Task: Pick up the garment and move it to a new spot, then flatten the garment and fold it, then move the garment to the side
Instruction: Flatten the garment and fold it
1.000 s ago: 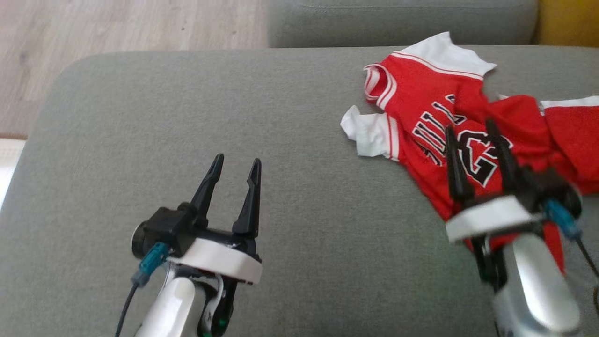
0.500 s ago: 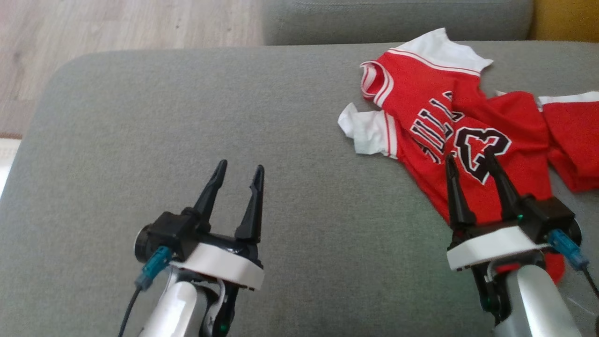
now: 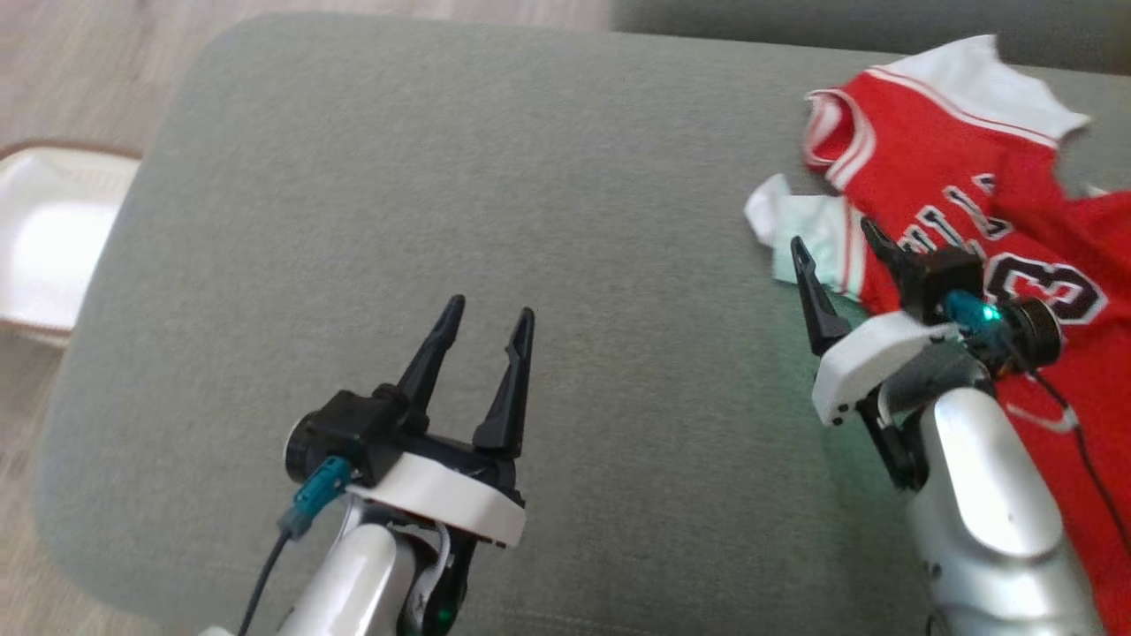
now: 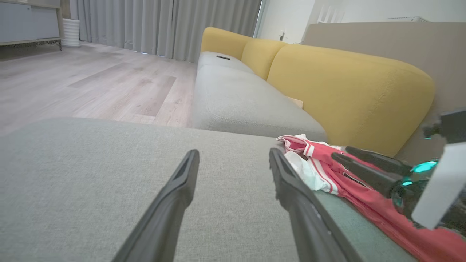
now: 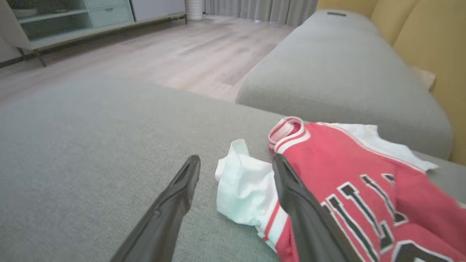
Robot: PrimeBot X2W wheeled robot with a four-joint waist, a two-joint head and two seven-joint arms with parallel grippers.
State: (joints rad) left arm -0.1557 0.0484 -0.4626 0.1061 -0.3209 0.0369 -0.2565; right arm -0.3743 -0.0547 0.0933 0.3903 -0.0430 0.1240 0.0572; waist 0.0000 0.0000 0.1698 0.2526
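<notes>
Maybe a white basket (image 3: 44, 230) at nine o'clock, blurred; red shirt (image 3: 928, 150) at two o'clock on grey sofa (image 3: 442, 177); left gripper (image 3: 492, 306) and right gripper (image 3: 832, 231) gape empty

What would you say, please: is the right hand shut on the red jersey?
No, the right hand is open, its fingers either side of the white sleeve of the red jersey.

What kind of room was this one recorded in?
Most likely a home living room: a grey sofa seat with yellow back cushions, a wood-look floor and long grey curtains.
</notes>
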